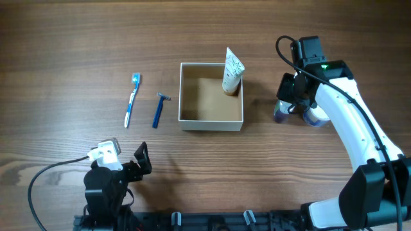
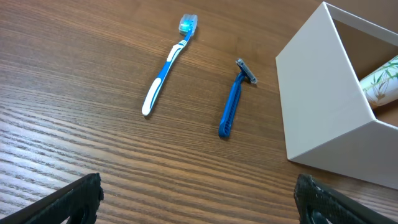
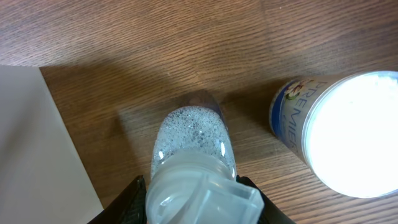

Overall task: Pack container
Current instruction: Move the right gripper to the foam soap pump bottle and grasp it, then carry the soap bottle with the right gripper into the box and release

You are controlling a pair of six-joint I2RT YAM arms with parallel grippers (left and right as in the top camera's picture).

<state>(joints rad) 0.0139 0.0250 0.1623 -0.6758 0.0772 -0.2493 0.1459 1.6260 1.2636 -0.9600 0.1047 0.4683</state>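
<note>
A: Low in the frame, how is the left gripper [image 1: 144, 159]?
B: Wide open. Above it lie a razor [image 1: 157, 112] and a toothbrush [image 1: 131, 102], near each other.
A: And the container [image 1: 211, 122]?
B: In the frame's middle, with a tube [image 1: 232, 72] leaning in its upper right corner. At the right, the right gripper [image 1: 288, 108] clamps a clear bottle [image 3: 193, 140], beside a white-lidded jar [image 3: 348, 137].
</note>
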